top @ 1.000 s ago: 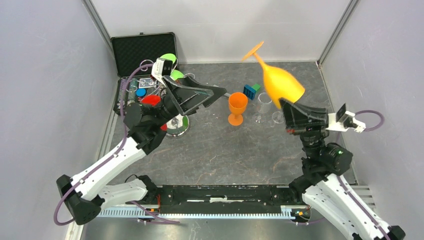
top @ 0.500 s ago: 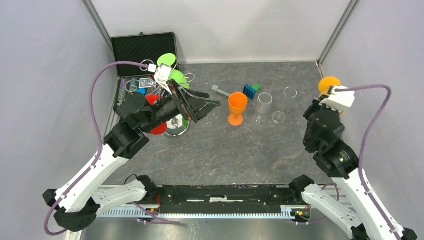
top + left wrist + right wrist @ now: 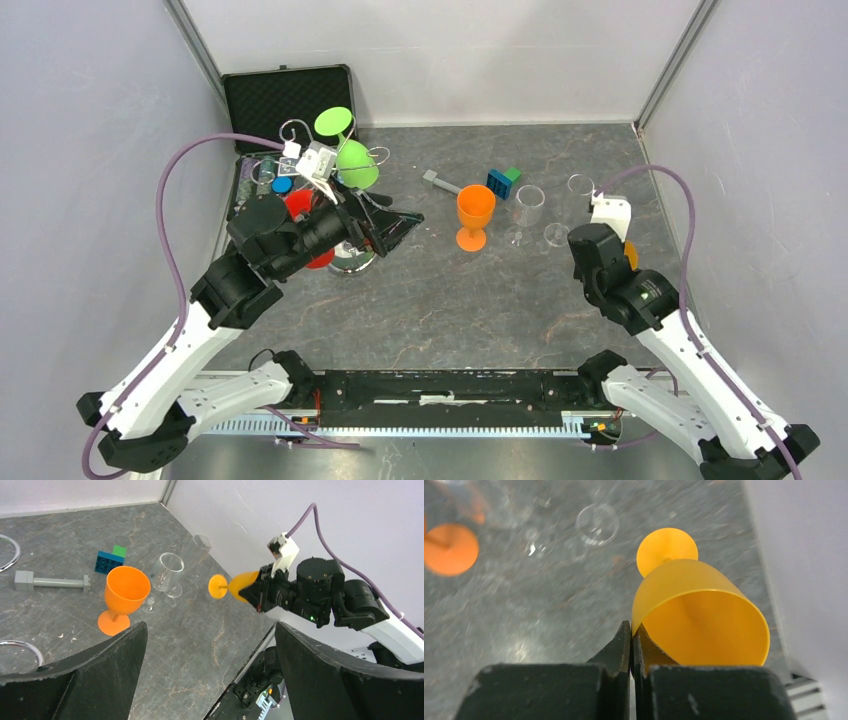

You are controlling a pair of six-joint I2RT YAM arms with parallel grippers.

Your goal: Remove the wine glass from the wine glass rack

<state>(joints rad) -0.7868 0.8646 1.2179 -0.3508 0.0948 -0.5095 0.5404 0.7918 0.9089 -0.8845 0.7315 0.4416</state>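
The wine glass rack (image 3: 352,250) stands at the left on its shiny disc base, with curled hooks (image 3: 292,128) on top. A green wine glass (image 3: 355,163) still hangs on it. My right gripper (image 3: 631,630) is shut on the rim of a yellow-orange wine glass (image 3: 694,615). It holds the glass tilted, foot forward, low over the table's right side. The top view shows only a sliver of the glass (image 3: 628,255); the left wrist view shows it too (image 3: 235,585). My left gripper (image 3: 395,222) is open and empty beside the rack, jaws wide apart (image 3: 210,630).
An orange goblet (image 3: 475,215) and a clear glass (image 3: 527,205) stand mid-table. A second clear glass stands to the right of the clear glass. Blue and green blocks (image 3: 503,180) and a grey bar (image 3: 440,182) lie behind. A black foam-lined case (image 3: 288,95) is at the back left.
My right arm has swung the yellow-orange glass from high above the table down to the right side. My left arm has drawn back toward the rack, still open.
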